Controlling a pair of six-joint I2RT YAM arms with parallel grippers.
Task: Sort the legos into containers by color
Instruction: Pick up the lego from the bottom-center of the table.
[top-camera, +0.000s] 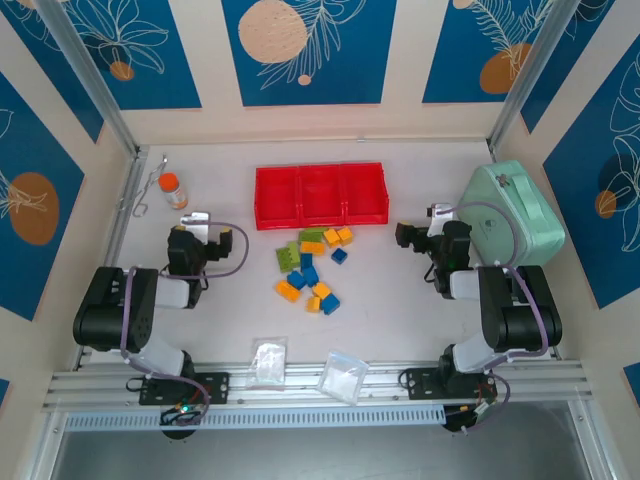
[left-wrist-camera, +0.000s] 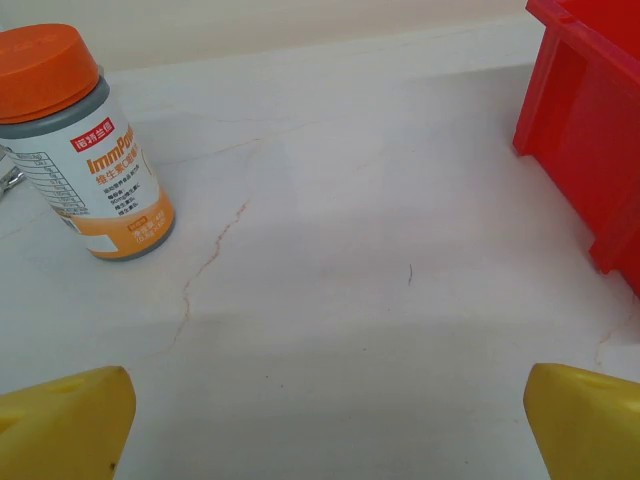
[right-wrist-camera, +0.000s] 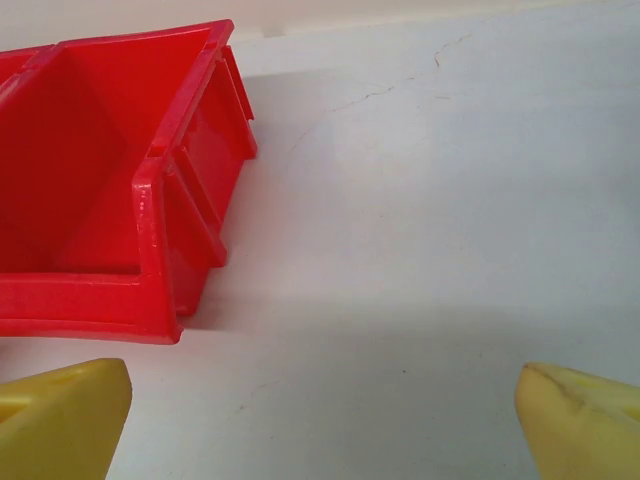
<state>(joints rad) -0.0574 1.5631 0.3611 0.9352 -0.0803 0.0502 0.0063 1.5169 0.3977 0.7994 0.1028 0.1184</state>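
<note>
On the bench (top-camera: 400, 320), the legos (top-camera: 308, 270) look light, stiff, slick: pinch across flat sides. Left claw (left-wrist-camera: 330, 420) and right claw (right-wrist-camera: 320, 420) gape wide, empty.

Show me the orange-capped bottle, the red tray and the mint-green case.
orange-capped bottle (left-wrist-camera: 100, 175), left wrist view, on its label.
red tray (top-camera: 320, 219), top external view, on its front wall.
mint-green case (top-camera: 530, 215), top external view, on its lid.

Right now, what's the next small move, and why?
Probably swing the left claw over to the legos. It is open and empty, the bricks all lie loose on the table before the red tray, and the tray's compartments look empty.
</note>
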